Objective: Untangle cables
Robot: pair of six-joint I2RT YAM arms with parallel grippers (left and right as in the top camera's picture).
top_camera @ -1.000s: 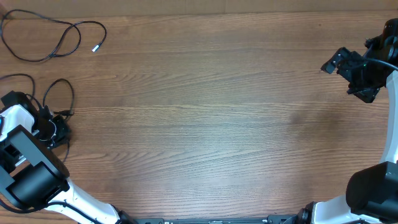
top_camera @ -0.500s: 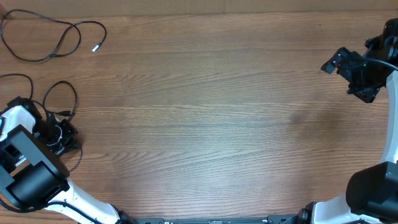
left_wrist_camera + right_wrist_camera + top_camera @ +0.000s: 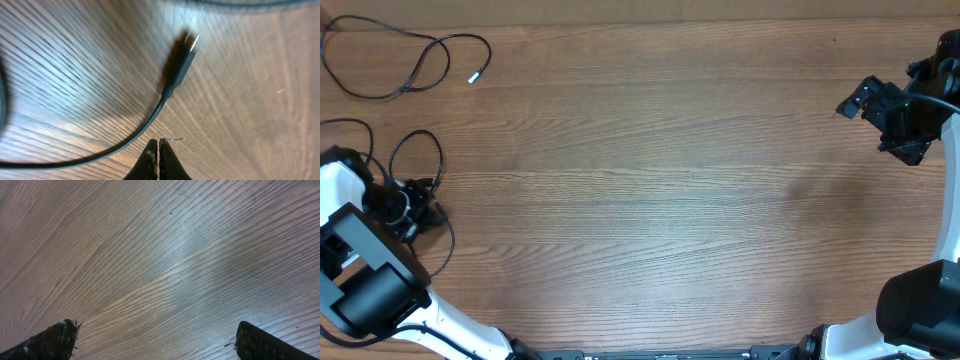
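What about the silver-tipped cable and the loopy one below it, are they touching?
Apart. Overhead view: bare table lies between the silver-tipped cable and the looped cable.

Two thin black cables lie apart on the wood. In the overhead view the far cable (image 3: pixel 420 66) sits at about 10 o'clock, spread in loose, flat loops. Its silvery-white tip (image 3: pixel 473 77) points toward 7 o'clock. The near cable (image 3: pixel 418 132) lies at 9 o'clock by the left edge, in one open loop with a strand curving away toward 6 o'clock. The left wrist view shows its plug (image 3: pixel 181 62), metal end toward 1 o'clock, with the cord trailing to 8 o'clock.
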